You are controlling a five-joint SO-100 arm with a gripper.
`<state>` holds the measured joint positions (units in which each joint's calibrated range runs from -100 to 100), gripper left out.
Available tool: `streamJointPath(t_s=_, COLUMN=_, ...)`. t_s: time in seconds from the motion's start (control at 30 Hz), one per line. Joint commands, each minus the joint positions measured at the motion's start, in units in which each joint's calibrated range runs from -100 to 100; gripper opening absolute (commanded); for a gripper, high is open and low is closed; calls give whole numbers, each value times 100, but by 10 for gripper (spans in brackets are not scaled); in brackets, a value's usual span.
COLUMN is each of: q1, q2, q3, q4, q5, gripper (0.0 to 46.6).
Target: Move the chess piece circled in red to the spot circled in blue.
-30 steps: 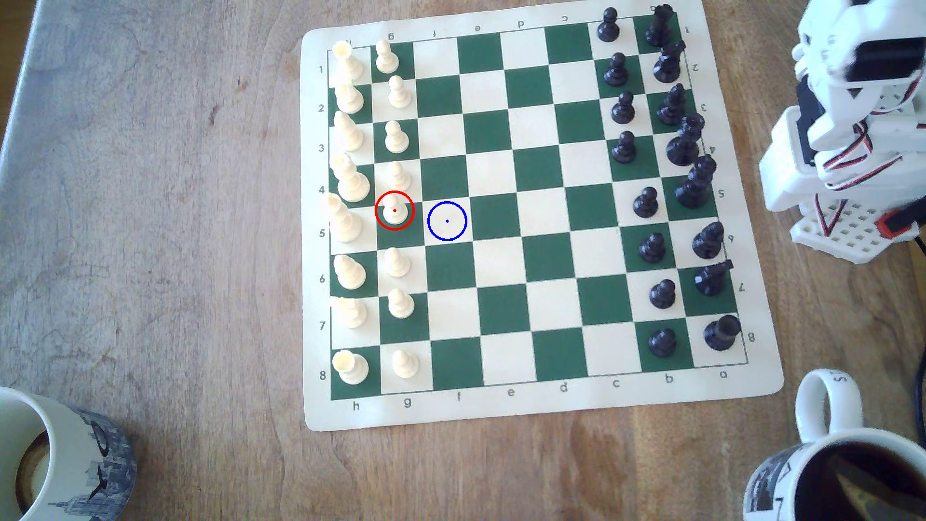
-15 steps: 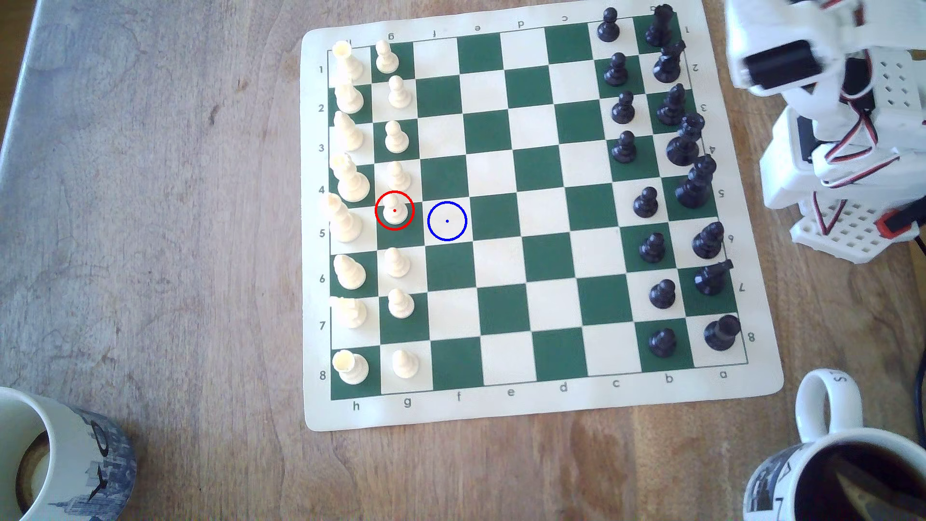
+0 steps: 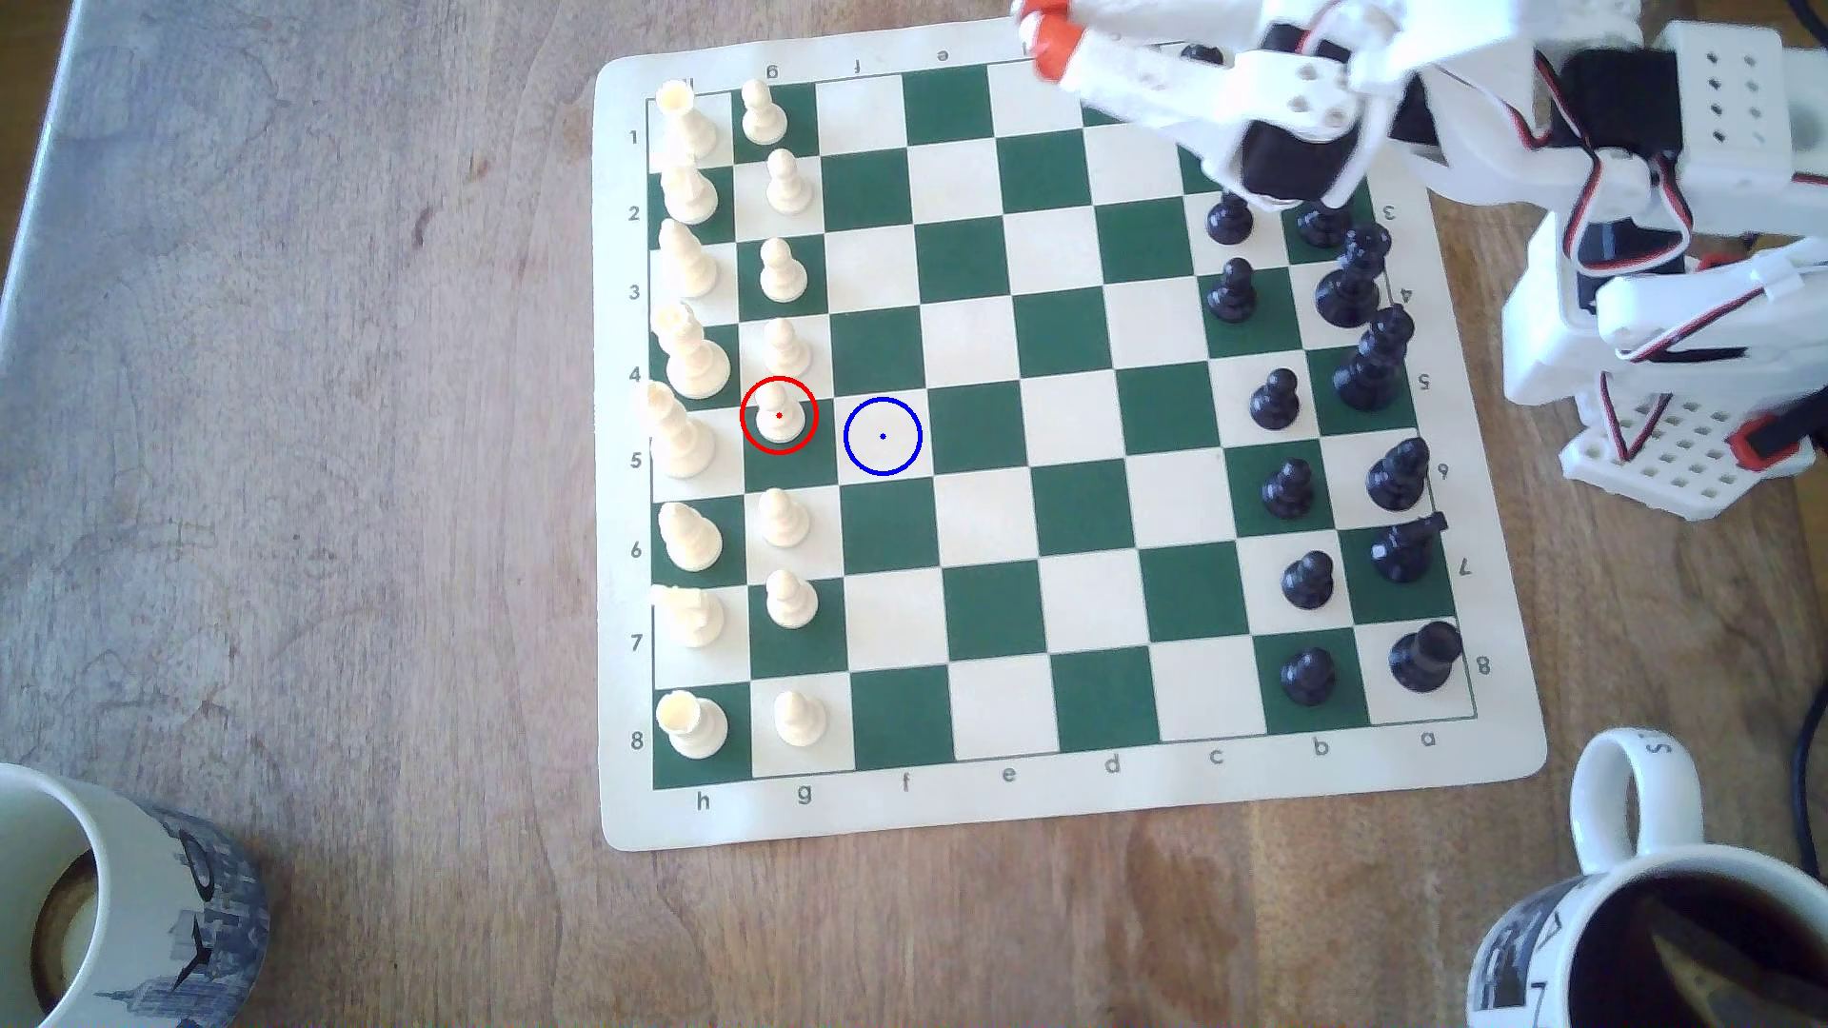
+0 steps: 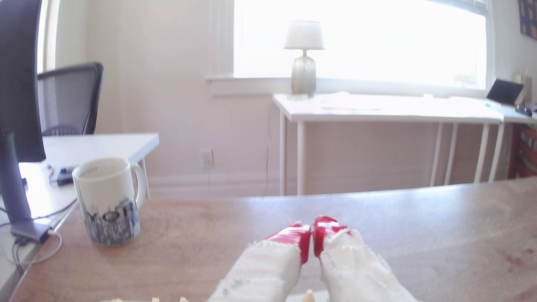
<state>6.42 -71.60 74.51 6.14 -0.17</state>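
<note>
The chess piece [image 3: 779, 415], a cream pawn ringed in red, stands on a green square in the pawn column at the exterior view's left. The spot [image 3: 882, 436], a cream square ringed in blue, lies one square to its right and has nothing on it. My gripper [image 3: 1044, 35] hovers high over the far edge of the board [image 3: 989, 806], well away from the pawn. In the wrist view its red fingertips [image 4: 293, 233] sit pressed close together with nothing between them, so the gripper [image 4: 312, 232] is shut.
Cream pieces fill two columns at the exterior view's left, black pieces [image 3: 1286, 489] two at its right; my arm covers the far black ones. The arm's base [image 3: 1672, 395] stands beside the board. One mug [image 3: 119, 909] sits near left, another [image 3: 1662, 919] near right.
The arm has swung from beside the board at the exterior view's right out over the far right corner, bringing the orange-tipped gripper into view. No piece has moved.
</note>
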Motion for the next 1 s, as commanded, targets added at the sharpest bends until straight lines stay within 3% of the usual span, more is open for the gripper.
streamJointPath(t_s=0.0, q1=51, q2=377, q3=-1159, q4=1041, q5=0, gripper=2)
streamJointPath(t_s=0.27, q1=-59, q2=1430, q3=-2710, q4=2957, q5=-63, gripper=2)
streamJointPath(t_s=0.67, q1=-403, q2=2805, q3=-4115, q4=4194, q5=-73, gripper=2)
streamJointPath(t_s=0.77, q1=-426, q2=3569, q3=-5013, q4=4194, q5=-366, gripper=24)
streamJointPath(t_s=0.97, q1=-583, q2=4358, q3=-5711, q4=4554, q5=-371, gripper=40)
